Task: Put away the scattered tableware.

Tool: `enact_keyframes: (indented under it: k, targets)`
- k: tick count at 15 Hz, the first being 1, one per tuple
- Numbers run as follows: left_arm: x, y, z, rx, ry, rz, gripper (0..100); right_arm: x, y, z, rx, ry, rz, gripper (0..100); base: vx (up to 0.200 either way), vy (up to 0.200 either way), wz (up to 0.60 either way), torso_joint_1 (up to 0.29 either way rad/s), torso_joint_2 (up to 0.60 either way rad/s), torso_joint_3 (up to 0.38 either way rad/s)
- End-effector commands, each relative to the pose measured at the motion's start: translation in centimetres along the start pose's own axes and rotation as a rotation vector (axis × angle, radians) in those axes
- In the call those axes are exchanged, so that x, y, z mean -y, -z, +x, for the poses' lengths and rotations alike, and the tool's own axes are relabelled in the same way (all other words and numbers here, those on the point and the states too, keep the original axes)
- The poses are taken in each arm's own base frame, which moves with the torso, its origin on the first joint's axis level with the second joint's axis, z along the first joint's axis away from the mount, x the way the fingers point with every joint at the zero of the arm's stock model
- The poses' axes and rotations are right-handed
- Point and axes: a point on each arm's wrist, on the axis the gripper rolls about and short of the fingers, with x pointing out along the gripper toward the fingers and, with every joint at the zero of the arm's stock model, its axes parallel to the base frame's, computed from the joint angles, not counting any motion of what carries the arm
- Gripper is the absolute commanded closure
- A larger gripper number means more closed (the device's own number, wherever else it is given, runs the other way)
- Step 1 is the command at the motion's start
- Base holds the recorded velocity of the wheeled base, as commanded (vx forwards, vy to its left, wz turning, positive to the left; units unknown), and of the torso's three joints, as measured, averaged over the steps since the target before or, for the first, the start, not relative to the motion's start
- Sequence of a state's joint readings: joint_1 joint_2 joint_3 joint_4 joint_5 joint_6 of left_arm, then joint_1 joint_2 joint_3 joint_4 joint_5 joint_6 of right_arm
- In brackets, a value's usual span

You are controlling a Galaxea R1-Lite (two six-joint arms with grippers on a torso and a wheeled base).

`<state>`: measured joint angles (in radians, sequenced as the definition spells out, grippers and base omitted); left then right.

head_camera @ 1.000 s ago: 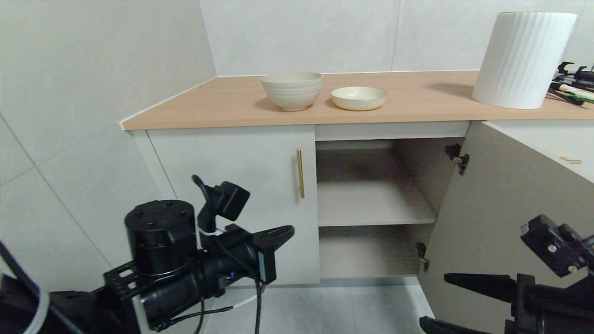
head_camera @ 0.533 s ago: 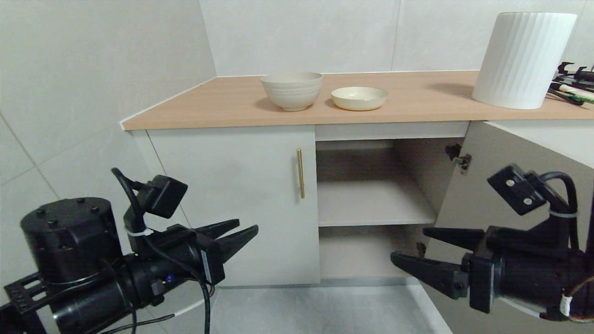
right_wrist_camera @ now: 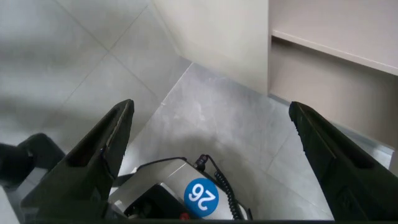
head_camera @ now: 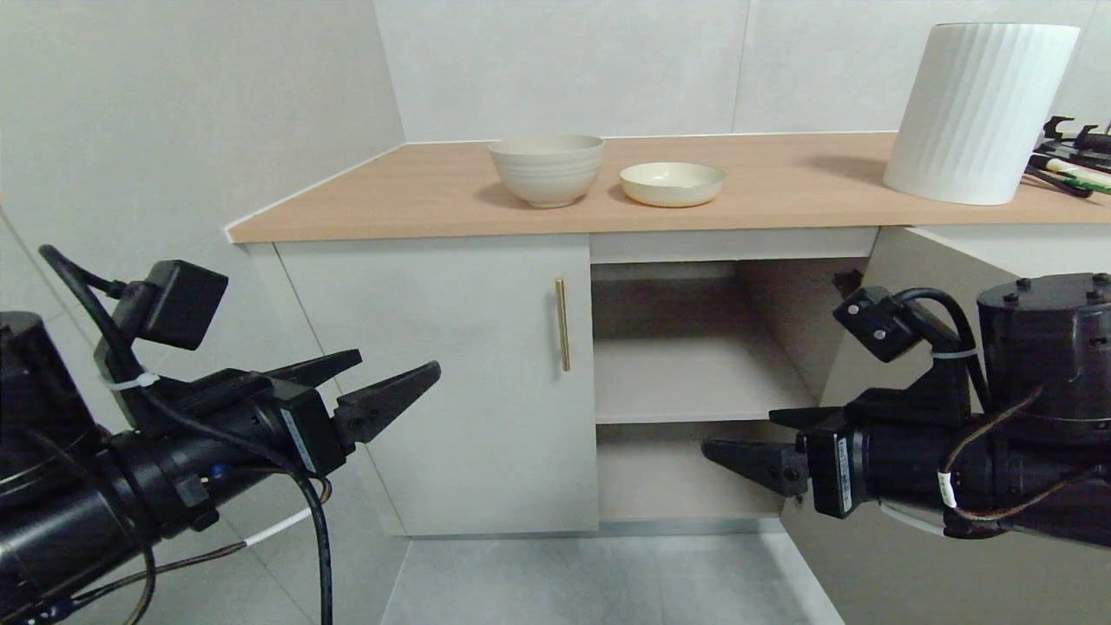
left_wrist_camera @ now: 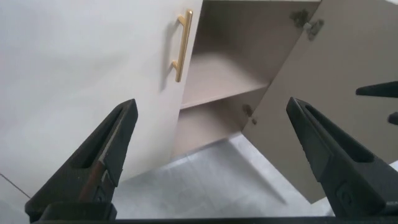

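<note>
Tableware sits on the wooden countertop (head_camera: 408, 198) above the cabinet: a ribbed bowl (head_camera: 546, 169) and, just to its right without touching, a shallow dish (head_camera: 672, 183), both upright. Farther right on the same top stands a tall white ribbed cylinder (head_camera: 981, 113), with a few tools (head_camera: 1072, 167) at the far edge. Below, the left cabinet door (head_camera: 434, 382) is closed, its gold handle (head_camera: 562, 324) vertical; the right door (head_camera: 911, 269) is swung wide, showing a bare shelf (head_camera: 694, 382). The left gripper (head_camera: 395, 365) hangs low before the closed door, fingers spread and holding nothing — the right gripper (head_camera: 739, 432) is level with the lower compartment, its fingers likewise parted and empty, both well below the dishes.
</note>
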<state>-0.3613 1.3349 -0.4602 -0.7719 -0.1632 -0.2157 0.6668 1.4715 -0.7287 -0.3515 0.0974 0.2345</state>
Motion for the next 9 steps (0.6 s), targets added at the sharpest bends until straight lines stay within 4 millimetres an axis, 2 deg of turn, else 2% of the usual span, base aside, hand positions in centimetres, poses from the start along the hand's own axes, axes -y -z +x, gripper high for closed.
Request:
enact_keyframes:
  k: [1,6,9]
  targets:
    - [-0.01,-0.02,-0.01,0.001,0.000,0.000,0,0.08,0.10,0.28,-0.009,0.002,0.002,0,0.000,0.000,0.00,0.000,0.00,0.000]
    - [0.03,-0.25,0.12,0.009,0.007,0.003,0,0.06,0.06,0.24,-0.006,0.002,0.001,0,0.000,0.000,0.00,0.000,0.00,0.000]
    - [0.05,-0.30,0.09,0.011,0.007,0.004,0,0.07,0.09,0.28,-0.008,0.000,0.001,0,0.200,0.000,0.00,0.001,0.00,0.005]
